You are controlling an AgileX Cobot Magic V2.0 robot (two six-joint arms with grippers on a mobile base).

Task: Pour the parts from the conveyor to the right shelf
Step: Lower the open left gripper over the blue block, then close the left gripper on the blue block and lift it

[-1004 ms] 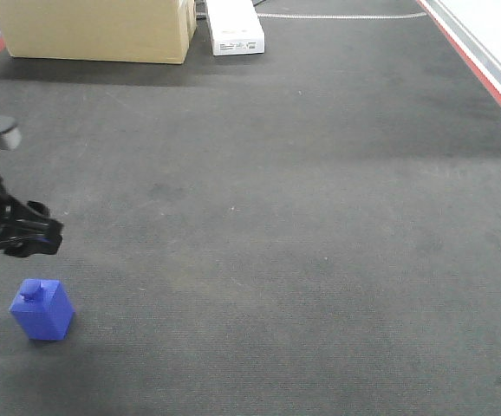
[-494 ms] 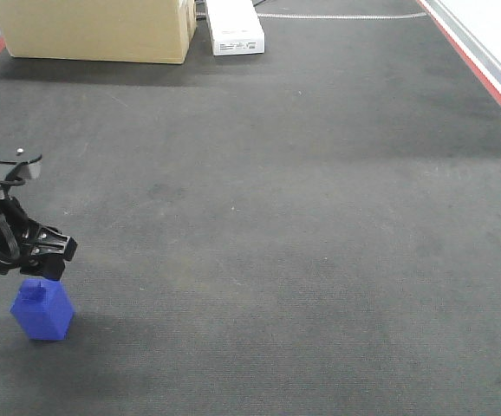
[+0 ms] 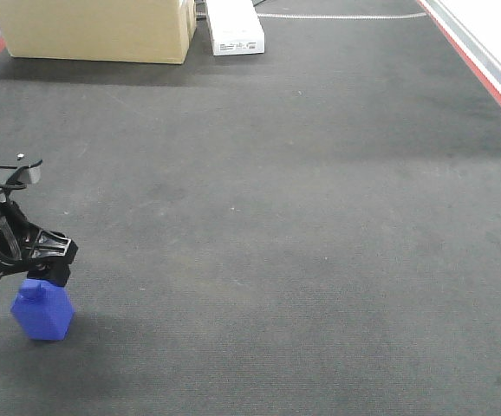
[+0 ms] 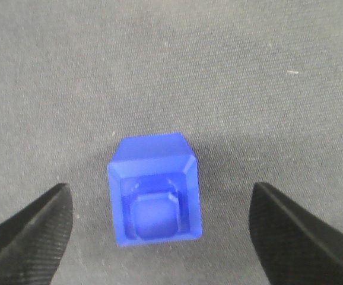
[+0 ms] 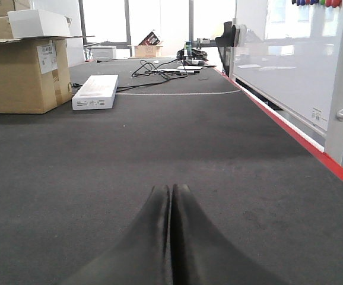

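Front view: the blue block (image 3: 42, 312) sits on the dark grey belt (image 3: 285, 225), low down at 8 o'clock in the picture. It stands up, with its little stub on top. The left pincer (image 3: 44, 267) hangs right over it, at 12 o'clock from the block. Far back, at 11 o'clock, there is a brown box (image 3: 94, 30). A flat white box (image 3: 233, 26) lies just beside it. A red stripe (image 3: 489, 82) runs along the belt's edge at 2 o'clock.

Left wrist view: we look straight down on the block. One black finger (image 4: 26, 237) is at 8 o'clock and the other is at 4 o'clock. They are spread wide, so the left pincer is released. The block is between them and touches neither one.

Right wrist view: the right pincer (image 5: 171, 237) is low over the belt at 6 o'clock. Its two fingers press flat together, clenched on nothing.
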